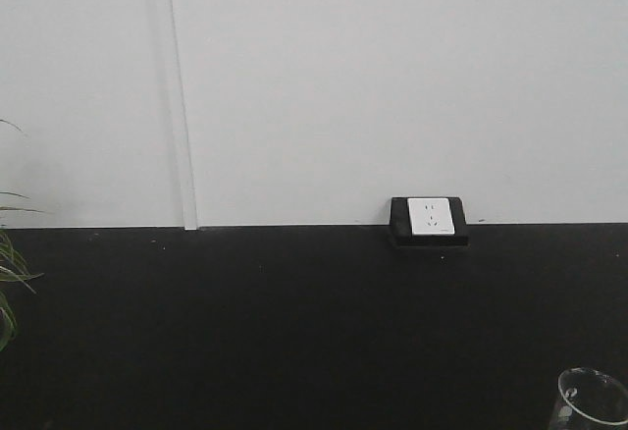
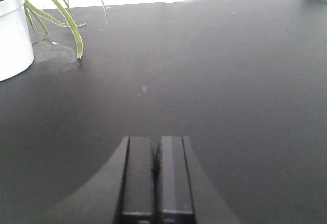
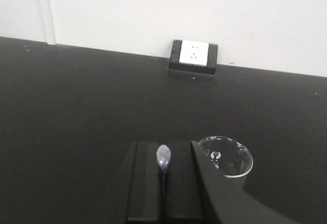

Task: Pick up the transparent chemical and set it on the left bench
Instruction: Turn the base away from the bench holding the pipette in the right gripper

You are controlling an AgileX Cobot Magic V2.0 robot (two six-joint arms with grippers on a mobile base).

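In the front view I saw the black tabletop (image 1: 294, 332) under a white wall with a socket (image 1: 431, 216), and the rim of the transparent chemical (image 1: 592, 399) at the lower right corner. In the left wrist view the left claw (image 2: 157, 155) was clenched on nothing, with a white plant pot (image 2: 13, 35) far left. In the right wrist view the right claw (image 3: 163, 144) was clenched, it seemed on a clear dropper (image 3: 163, 157), and the transparent chemical (image 3: 227, 157) stood on the tabletop just beside its right finger.
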